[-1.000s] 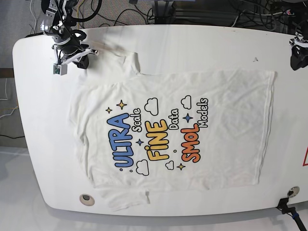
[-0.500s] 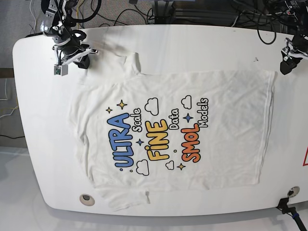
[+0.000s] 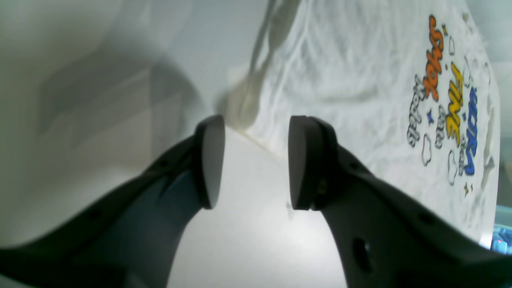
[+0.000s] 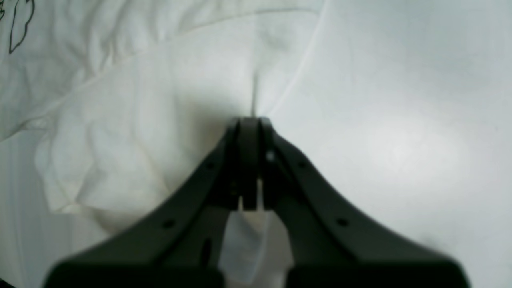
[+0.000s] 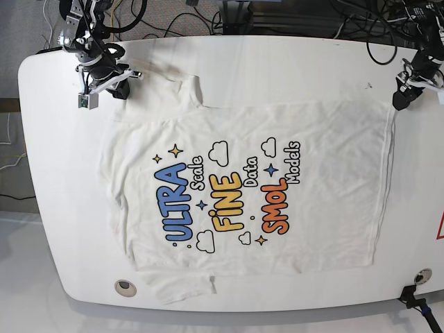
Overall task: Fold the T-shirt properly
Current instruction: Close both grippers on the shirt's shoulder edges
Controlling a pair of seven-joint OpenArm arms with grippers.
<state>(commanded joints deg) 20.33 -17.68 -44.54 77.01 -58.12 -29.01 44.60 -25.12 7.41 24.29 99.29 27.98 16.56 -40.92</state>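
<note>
Lying flat on the table (image 5: 277, 62), the T-shirt (image 5: 250, 187) has its far-left sleeve pinched by the right gripper (image 4: 250, 120); the left gripper (image 3: 250, 160) gapes beside the far-right hem corner.

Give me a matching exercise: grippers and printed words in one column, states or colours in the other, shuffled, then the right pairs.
Column one:
1. left gripper
2. right gripper
3. the word ULTRA on the T-shirt
4. the word SMOL

Column two:
A. orange
B. jaws apart, over the table just off the shirt's corner
C. blue
D. jaws together at the shirt's sleeve edge

Pairs: 1-B, 2-D, 3-C, 4-A
</note>
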